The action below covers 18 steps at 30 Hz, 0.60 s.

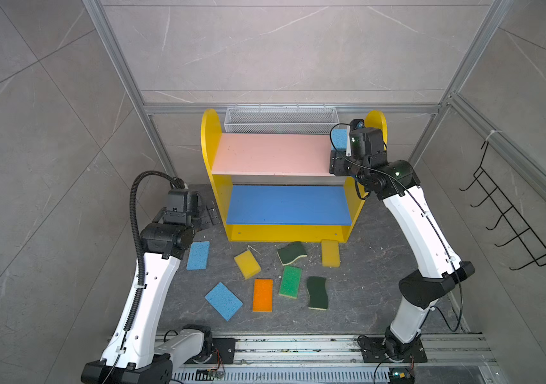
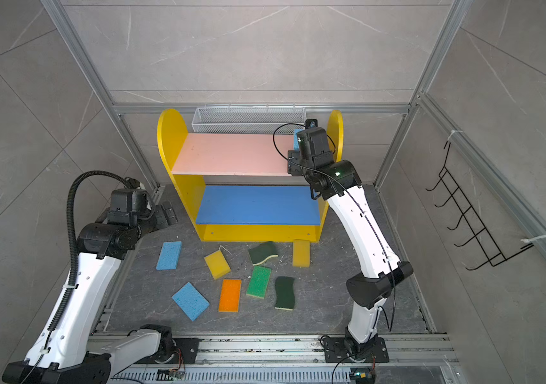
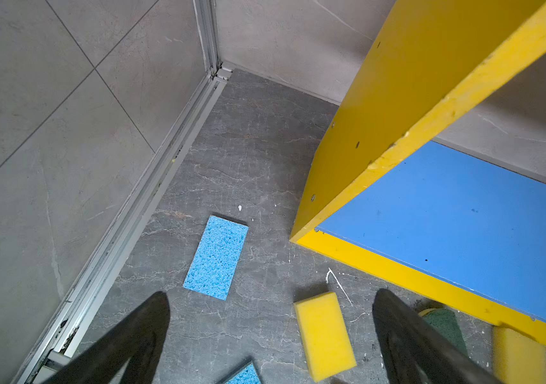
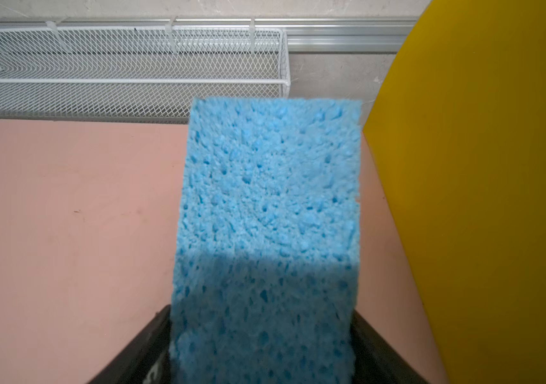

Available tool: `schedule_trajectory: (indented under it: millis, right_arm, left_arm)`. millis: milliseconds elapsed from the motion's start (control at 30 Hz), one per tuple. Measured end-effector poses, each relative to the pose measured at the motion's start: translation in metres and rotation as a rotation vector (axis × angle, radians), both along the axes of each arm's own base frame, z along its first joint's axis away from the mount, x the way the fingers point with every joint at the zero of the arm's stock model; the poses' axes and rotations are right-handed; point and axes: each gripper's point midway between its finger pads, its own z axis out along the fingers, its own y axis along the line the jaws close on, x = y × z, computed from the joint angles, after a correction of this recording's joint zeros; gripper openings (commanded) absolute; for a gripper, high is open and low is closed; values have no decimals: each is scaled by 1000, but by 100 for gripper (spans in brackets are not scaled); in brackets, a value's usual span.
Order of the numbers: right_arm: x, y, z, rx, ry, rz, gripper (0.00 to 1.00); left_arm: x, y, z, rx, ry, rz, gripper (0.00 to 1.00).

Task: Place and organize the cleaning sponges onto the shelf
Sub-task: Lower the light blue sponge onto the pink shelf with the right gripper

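The right hand (image 4: 260,332) reaches over the pink board (image 1: 271,154) of the shelf (image 1: 210,133), at its 3 o'clock end, close to the yellow side wall. A blue sponge (image 4: 265,199) lies between its 2 fingers, with its long way pointing to 12 o'clock. This is likely so it sits neat by the wall and leaves room for more. Whether the fingers press the sponge or only stand beside it cannot be told. The left hand (image 3: 271,294) is spread wide and grasps nothing. It hangs high at the shelf's 9 o'clock side, likely ready for a sponge close by. The blue board (image 1: 288,204) has nothing on it. 8 sponges lie loose on the counter (image 1: 364,282) at the shelf's 6 o'clock side, pointing all ways: 2 light blue sponges (image 1: 198,255) (image 1: 223,301), 2 yellow sponges (image 1: 247,264) (image 1: 330,253), 1 orange sponge (image 1: 262,295), 1 bright green sponge (image 1: 290,282) and 2 dark green wavy sponges (image 1: 292,253) (image 1: 317,293). With the 1 up top, that makes 9.
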Motion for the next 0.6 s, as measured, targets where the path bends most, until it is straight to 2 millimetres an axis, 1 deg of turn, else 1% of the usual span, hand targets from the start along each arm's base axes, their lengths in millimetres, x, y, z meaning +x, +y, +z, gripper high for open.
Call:
schedule_trajectory:
  millis: [67,433,600]
  right_arm:
    - [3,0,-5,-7,9,-5,78]
    - [1,-3,-3,-21,14,-18,83]
    - [1,-5,-3,-26,13,-24,80]
  left_arm:
    - [1,0,0,0,-2,0,98]
    - [3,0,0,-1,-8,0,98]
    - [3,0,-1,-1,-4,0,98]
